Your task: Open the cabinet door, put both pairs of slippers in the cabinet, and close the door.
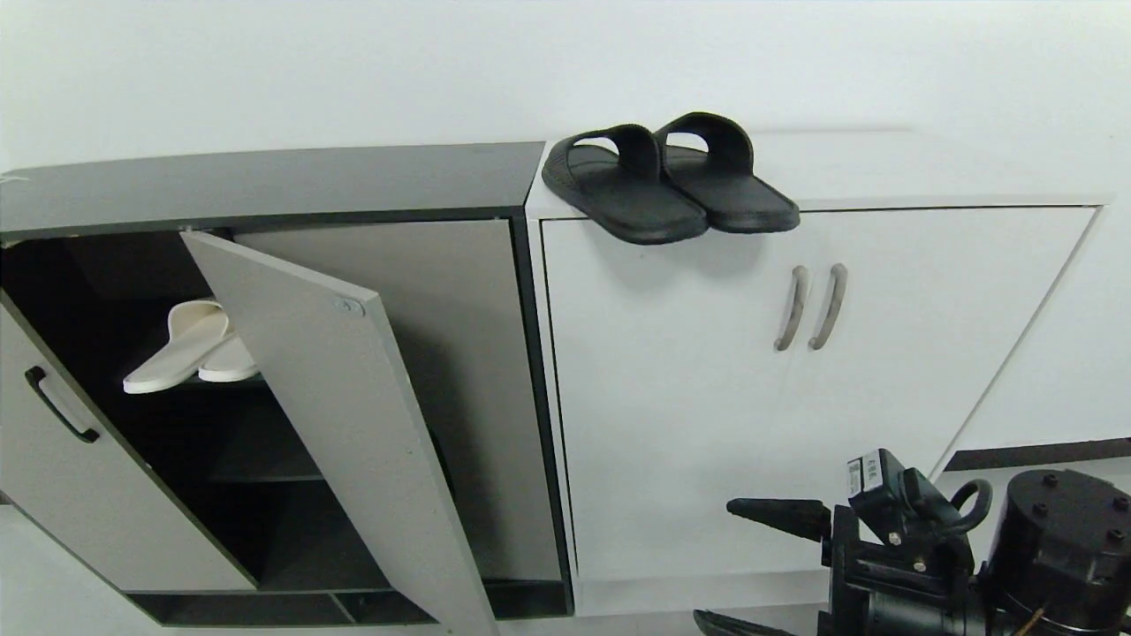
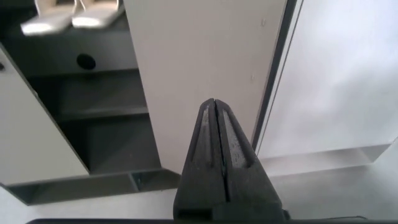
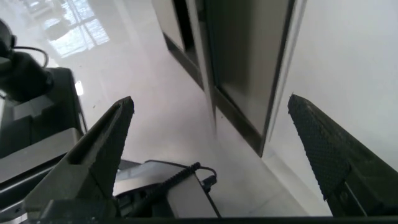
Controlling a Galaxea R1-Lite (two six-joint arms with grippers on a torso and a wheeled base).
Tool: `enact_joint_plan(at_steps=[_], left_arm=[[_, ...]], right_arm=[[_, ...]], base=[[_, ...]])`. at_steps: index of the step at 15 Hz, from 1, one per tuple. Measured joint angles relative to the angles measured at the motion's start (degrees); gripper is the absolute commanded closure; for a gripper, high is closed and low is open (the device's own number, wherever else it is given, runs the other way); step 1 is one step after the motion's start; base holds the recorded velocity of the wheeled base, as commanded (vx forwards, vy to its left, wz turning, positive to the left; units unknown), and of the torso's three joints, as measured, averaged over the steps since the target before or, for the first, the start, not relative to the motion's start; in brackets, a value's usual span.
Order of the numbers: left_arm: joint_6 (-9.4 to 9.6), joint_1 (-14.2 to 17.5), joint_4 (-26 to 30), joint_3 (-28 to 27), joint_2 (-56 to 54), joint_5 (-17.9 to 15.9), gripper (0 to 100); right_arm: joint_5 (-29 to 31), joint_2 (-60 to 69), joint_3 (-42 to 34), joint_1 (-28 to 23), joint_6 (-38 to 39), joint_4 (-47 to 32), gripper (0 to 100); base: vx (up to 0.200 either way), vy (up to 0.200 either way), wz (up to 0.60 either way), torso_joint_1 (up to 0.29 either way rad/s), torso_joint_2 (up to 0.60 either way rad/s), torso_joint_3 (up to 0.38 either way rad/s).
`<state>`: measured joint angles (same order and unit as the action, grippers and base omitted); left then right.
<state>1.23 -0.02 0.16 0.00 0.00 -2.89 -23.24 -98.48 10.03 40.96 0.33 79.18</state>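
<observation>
The right hand [image 1: 714,561] hangs spread, low before the white cabinet [image 1: 689,424], and the left hand [image 2: 214,102] is pressed together, empty, facing the open grey door [image 1: 353,424]. Behind the door the white slippers [image 1: 190,349] lie on a shelf [image 2: 106,56] in the dark cabinet [image 1: 265,181]; the black slippers [image 1: 671,181] sit atop the white cabinet, overhanging its front edge.

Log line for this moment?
grey cabinet door: open | white slide slippers: stowed inside | black slide slippers: atop white cabinet | left tool: shut, empty | right tool: open, empty
</observation>
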Motion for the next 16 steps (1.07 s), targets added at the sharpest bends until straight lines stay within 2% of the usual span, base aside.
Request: enact_joint_plan(at_steps=[16], left_arm=[[0.0, -0.05, 0.02, 0.0, 0.0, -0.01, 100]], right_arm=[[0.02, -0.39, -1.11, 0.0, 0.02, -0.02, 0]], base=[[0.0, 0.0, 0.0, 0.218, -0.5, -0.284]])
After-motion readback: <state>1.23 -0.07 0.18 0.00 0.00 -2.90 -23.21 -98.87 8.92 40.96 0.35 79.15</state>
